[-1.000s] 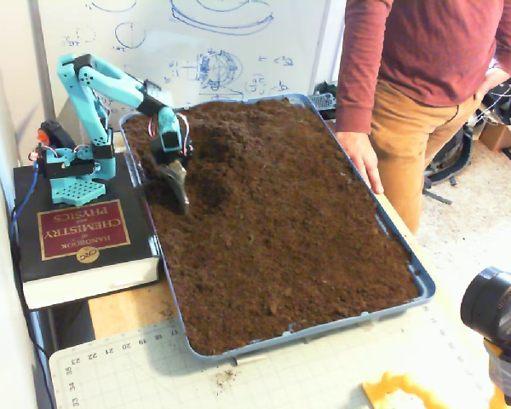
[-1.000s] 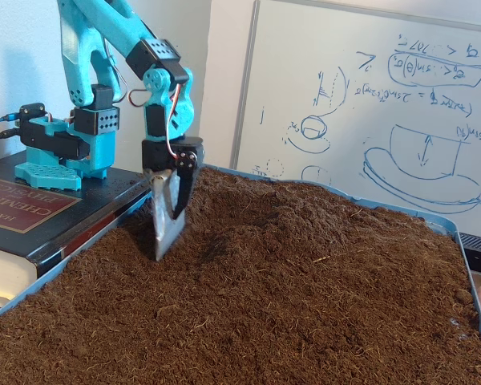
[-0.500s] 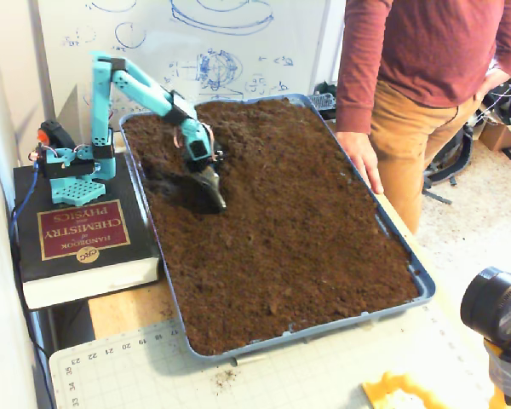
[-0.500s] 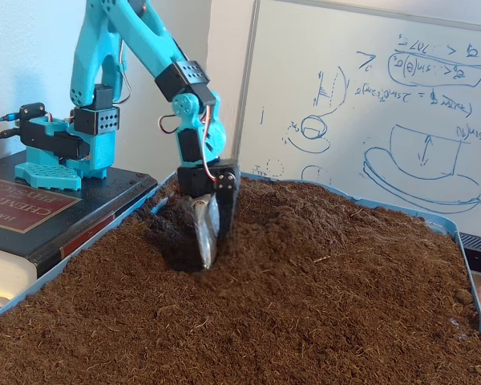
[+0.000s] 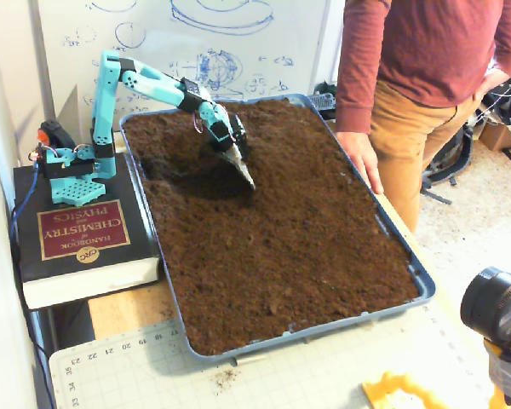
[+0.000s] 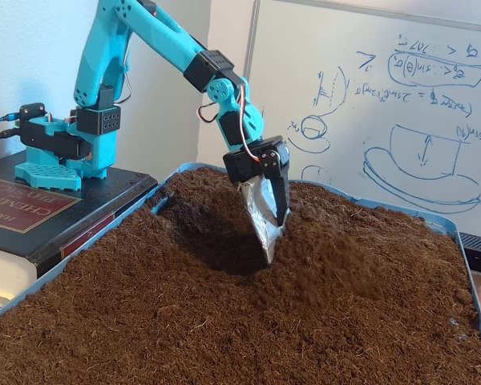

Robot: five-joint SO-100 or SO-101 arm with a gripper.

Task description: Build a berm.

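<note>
Gripper point(image 6: 267, 233), jaws together, holding nothing, tip in loose brown soil point(image 5: 281, 230) | has swept right from thick black chemistry book point(image 5: 77, 234) | low soil ridge point(image 6: 337, 265) just right of tip

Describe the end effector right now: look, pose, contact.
The end effector hangs from the teal arm under a black servo block. It looks like a silvery, soil-smeared blade tapering to a point, with a dark finger behind it. It points steeply down, tilted slightly, with its tip in the loose brown soil at the edge of a shallow scraped hollow. In the higher fixed view it sits over the tray's far-left part. It is shut.
</note>
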